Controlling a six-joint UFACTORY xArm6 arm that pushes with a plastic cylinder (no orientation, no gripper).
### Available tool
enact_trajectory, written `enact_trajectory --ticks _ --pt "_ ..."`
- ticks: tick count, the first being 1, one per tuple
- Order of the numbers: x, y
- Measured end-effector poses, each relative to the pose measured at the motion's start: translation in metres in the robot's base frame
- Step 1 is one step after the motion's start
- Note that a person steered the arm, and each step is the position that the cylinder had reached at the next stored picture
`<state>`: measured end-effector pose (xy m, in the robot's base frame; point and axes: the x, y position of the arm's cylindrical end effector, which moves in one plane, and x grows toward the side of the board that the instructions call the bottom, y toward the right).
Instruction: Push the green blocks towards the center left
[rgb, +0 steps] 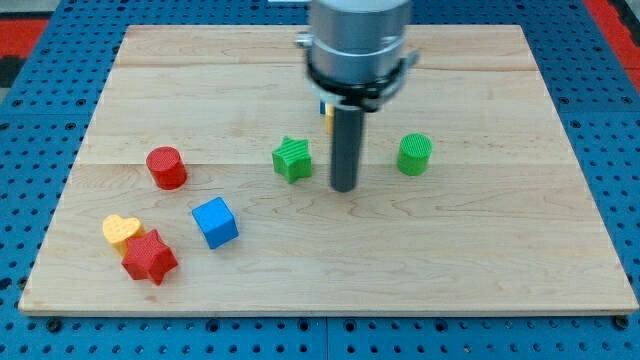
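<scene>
A green star-shaped block (291, 158) lies just left of the board's middle. A green cylinder (414, 154) stands right of the middle. My tip (344, 187) rests on the wooden board (470, 250) between the two, closer to the green star and slightly below both, touching neither. The arm's body hides most of the yellow block (327, 118) and the blue block above it, near the view's top centre.
A red cylinder (166, 167) stands at the centre left. A blue cube (216, 222), a yellow heart (121, 232) and a red star (149, 257) lie at the lower left.
</scene>
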<state>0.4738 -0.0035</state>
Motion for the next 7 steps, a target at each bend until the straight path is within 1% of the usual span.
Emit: enact_trajectory --ticks 1,2,3,4,5,6,7 --pt "-0.001 -0.056" --pt "-0.003 -0.069" --pt "-0.003 -0.069" --pt "-0.008 -0.092" --pt "-0.028 -0.091" --pt "-0.035 -0.028" --pt "-0.034 0.051"
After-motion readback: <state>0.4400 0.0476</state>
